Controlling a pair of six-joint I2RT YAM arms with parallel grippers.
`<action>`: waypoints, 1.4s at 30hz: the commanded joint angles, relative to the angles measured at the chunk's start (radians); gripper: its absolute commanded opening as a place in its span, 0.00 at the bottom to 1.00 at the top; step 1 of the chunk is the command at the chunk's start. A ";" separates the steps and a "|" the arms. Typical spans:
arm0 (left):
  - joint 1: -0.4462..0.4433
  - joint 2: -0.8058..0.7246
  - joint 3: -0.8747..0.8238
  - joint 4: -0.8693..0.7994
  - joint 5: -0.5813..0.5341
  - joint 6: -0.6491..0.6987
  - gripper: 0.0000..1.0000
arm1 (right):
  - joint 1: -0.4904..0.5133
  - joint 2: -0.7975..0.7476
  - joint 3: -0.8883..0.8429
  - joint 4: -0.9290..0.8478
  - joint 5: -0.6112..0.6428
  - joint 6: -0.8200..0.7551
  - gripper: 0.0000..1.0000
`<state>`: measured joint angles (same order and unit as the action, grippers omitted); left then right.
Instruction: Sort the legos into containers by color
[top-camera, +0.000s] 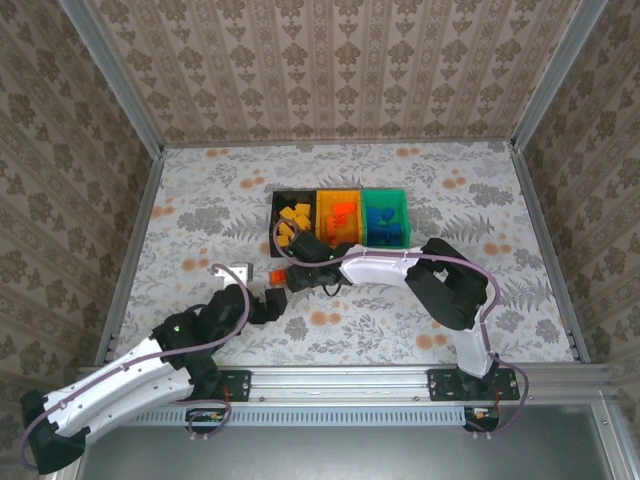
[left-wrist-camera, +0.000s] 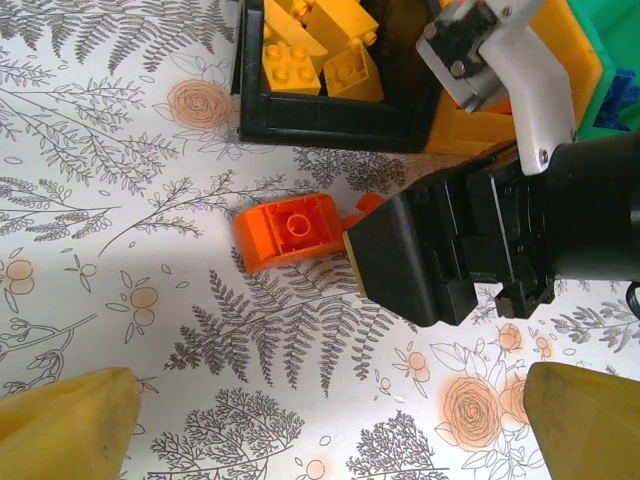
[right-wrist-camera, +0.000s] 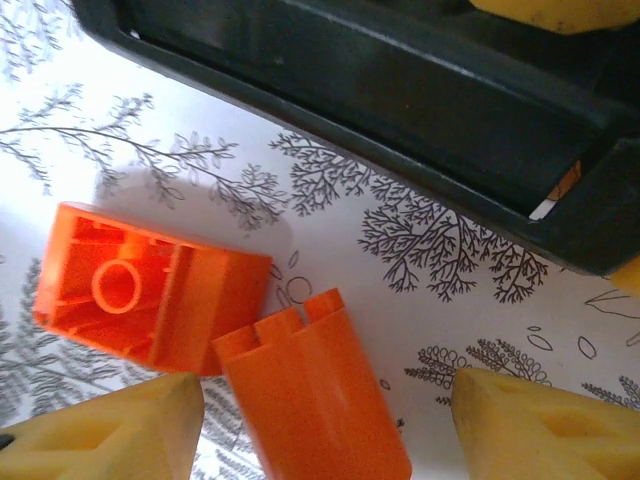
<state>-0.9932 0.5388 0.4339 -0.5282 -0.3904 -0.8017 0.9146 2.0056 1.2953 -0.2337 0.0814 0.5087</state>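
Right arm (top-camera: 400, 265) is reaching leftward over the tabletop (top-camera: 200, 215). Right tool (right-wrist-camera: 325, 425) is hanging spread around one orange brick (right-wrist-camera: 300, 380), not pinching it; a second orange brick (right-wrist-camera: 150, 290) is lying just beside, near the black bin (right-wrist-camera: 400, 90). Left tool (left-wrist-camera: 330, 425) is hovering wide open.

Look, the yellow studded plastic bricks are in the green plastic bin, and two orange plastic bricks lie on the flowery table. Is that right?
Not quite: the yellow studded plastic bricks are in the black plastic bin, not the green plastic bin; the top external view shows it. Two orange plastic bricks lie on the flowery table.
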 joint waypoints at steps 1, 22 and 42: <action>0.005 -0.011 -0.018 -0.012 -0.013 -0.025 1.00 | 0.000 0.022 0.021 0.013 0.038 -0.021 0.64; 0.023 -0.004 -0.042 0.008 -0.001 -0.033 1.00 | 0.014 -0.310 -0.238 -0.020 0.005 -0.008 0.35; 0.033 0.032 -0.050 0.027 0.021 -0.035 1.00 | -0.232 -0.159 0.205 -0.289 0.181 0.027 0.35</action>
<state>-0.9668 0.5724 0.3862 -0.5087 -0.3786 -0.8169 0.7025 1.7702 1.4456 -0.4446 0.2161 0.5011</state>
